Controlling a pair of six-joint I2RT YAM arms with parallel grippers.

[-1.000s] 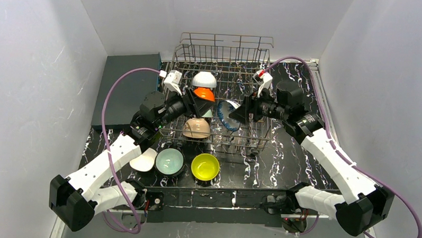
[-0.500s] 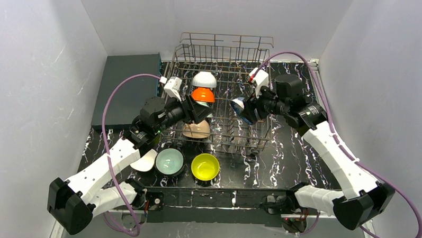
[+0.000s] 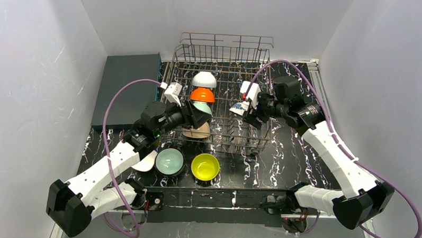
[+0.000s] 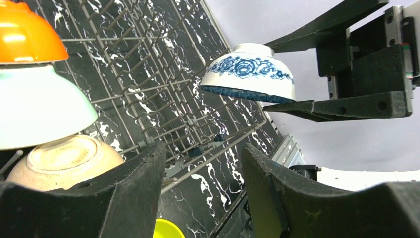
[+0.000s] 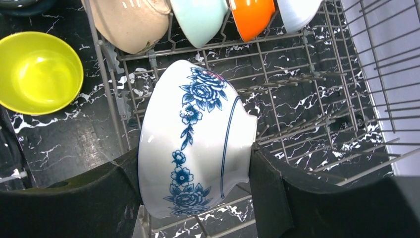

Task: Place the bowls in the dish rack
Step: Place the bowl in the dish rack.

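**Top external:** A square silver wire dish rack (image 3: 227, 61) is sitting at 12 o'clock on the black white-veined table (image 3: 292, 153), and a flat dark grey slab (image 3: 128, 87) is lying at its 9 o'clock. In the rack's left row four round bowls are standing on edge, running 12 to 6 o'clock: glossy white bowl (image 3: 204, 79), orange bowl (image 3: 203, 94), mint green bowl (image 3: 201, 106), peach-tan bowl (image 3: 197, 130). The left gripper (image 3: 197, 116) is hovering over the mint green bowl and the peach-tan bowl. The right gripper (image 3: 244, 109) is holding a blue-and-white patterned bowl (image 3: 237, 106) over the rack's middle, at 3 o'clock of the orange bowl. At the rack's 6 to 7 o'clock three bowls are lying on the table: loose white bowl (image 3: 144, 161), dark-rimmed pale mint bowl (image 3: 169, 161), lime-yellow bowl (image 3: 205, 166).

**Left wrist:** The left fingers (image 4: 124, 193) are standing roughly half parted, gripping nothing. The orange, mint green and peach-tan bowls are sitting at 9 o'clock, outside the jaws. The patterned bowl is hanging mouth-down at 1 o'clock, above the tines.

**Right wrist:** The right fingers (image 5: 297, 198) are clamping wide on the patterned bowl, one at its mouth side and one at its foot. It is hanging over the rack's wire floor; I cannot tell whether it is touching the tines. The racked bowls are showing at 12 o'clock and the lime-yellow bowl at 10 o'clock.
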